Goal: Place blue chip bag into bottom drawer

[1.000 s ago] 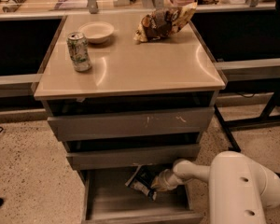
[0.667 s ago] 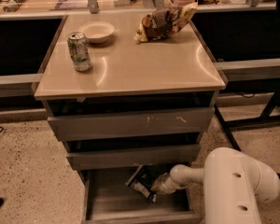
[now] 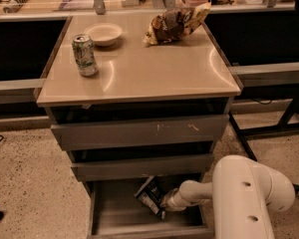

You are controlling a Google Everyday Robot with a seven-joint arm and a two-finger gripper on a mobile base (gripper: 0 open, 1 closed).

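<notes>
The bottom drawer is pulled out, a wide shallow grey tray below two scuffed grey drawer fronts. The blue chip bag, dark with white patches, lies tilted inside it toward the back right, partly under the middle drawer. My gripper reaches in from the right at the end of the white arm and is at the bag's lower right end. Its fingertips are hidden against the bag.
On the cabinet top stand a green-and-white can, a small white bowl and a brown-and-yellow snack bag. Black table legs stand to the right. Speckled floor lies on the left.
The white arm has shifted left in view, with the gripper staying at the bag inside the bottom drawer. The bag has hardly moved.
</notes>
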